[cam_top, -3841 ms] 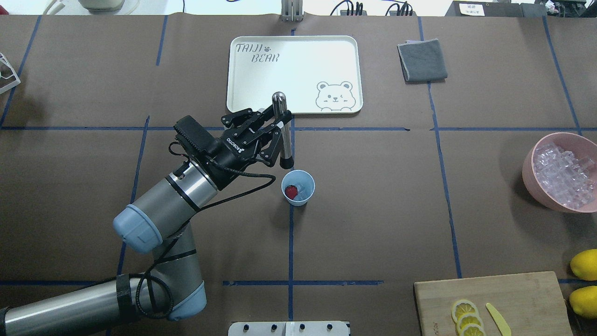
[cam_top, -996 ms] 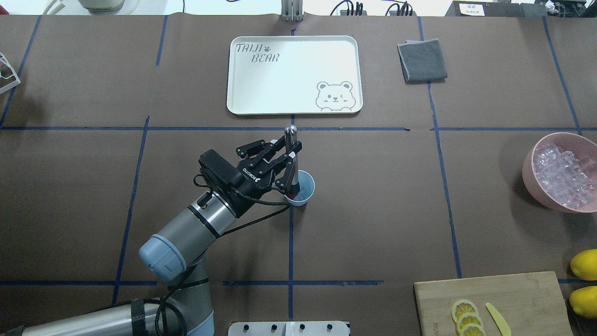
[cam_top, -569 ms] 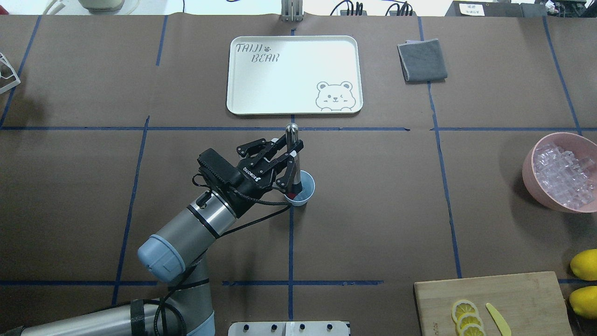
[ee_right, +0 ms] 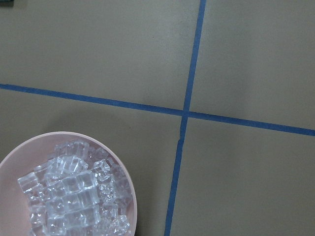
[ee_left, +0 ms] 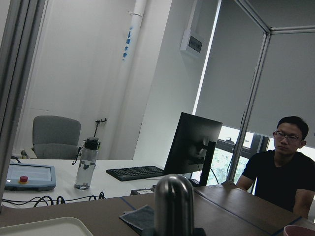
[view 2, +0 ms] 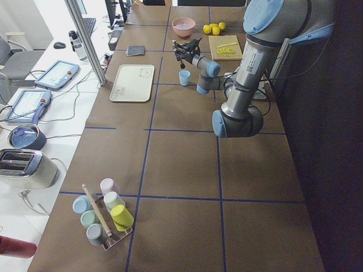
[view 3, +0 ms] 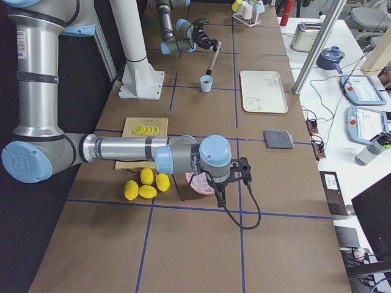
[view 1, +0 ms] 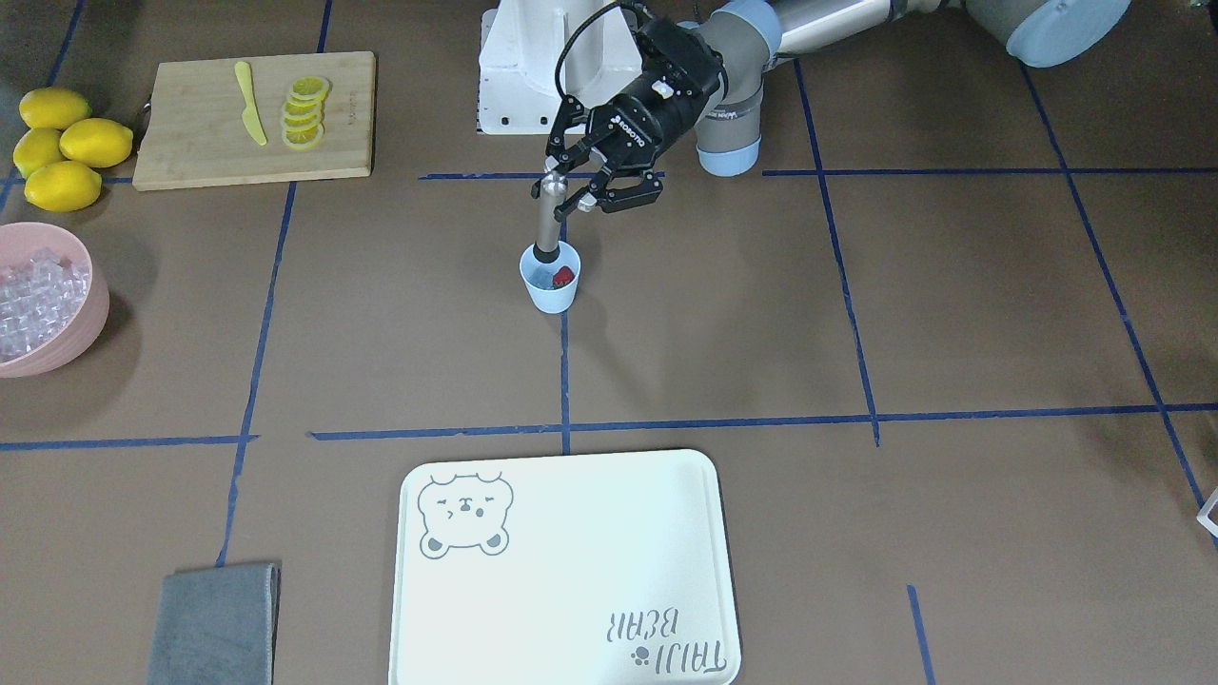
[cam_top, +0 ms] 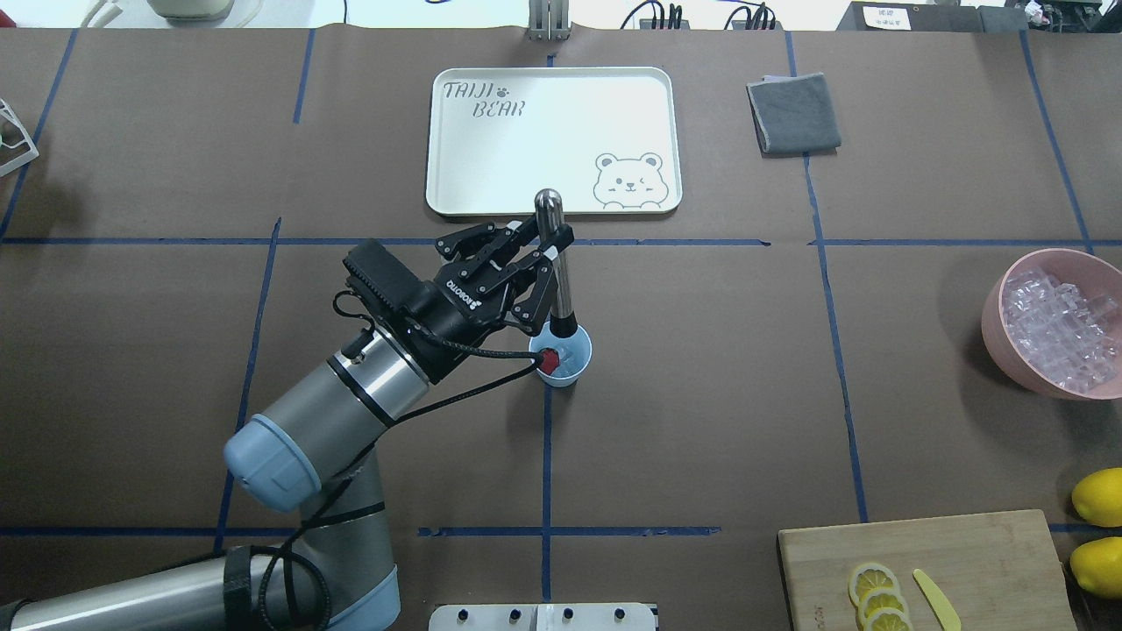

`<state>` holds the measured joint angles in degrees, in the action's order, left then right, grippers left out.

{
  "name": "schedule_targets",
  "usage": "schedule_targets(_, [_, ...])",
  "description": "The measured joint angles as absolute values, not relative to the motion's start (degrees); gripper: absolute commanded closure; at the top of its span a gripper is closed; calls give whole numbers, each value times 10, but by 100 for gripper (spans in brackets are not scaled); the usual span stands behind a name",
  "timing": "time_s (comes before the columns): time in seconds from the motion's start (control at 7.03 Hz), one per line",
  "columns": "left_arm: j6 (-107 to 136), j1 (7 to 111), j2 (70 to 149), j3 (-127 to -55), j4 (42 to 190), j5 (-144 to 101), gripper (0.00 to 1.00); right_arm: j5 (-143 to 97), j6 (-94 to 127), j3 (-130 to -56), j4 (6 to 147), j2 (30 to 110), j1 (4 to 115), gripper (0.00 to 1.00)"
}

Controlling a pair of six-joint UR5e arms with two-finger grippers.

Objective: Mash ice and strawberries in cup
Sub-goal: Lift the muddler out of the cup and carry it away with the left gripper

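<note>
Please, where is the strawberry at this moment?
In the overhead view, the strawberry lies inside the blue cup near the table's centre, at the cup's left side, near the tip of the metal masher.

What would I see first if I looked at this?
The black left gripper, jaws clamped on a shiny metal masher pointing down into the little blue cup mid-table, with a bright red strawberry inside. At the robot's right table edge sits a pink bowl heaped with ice.
</note>
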<state>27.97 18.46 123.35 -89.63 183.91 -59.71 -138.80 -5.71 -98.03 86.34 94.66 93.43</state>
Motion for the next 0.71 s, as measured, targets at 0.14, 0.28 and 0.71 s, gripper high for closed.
schedule_targets(0.14, [286, 204, 1218, -935, 1817, -622, 100, -1388, -57, -980, 863, 946, 934, 1])
schedule_targets(0.28, [316, 239, 1203, -952, 1805, -663, 100, -1388, -57, -980, 863, 946, 934, 1])
schedule_targets(0.71, [499, 388, 1140, -961, 1757, -835, 100, -1389, -57, -981, 863, 944, 934, 1])
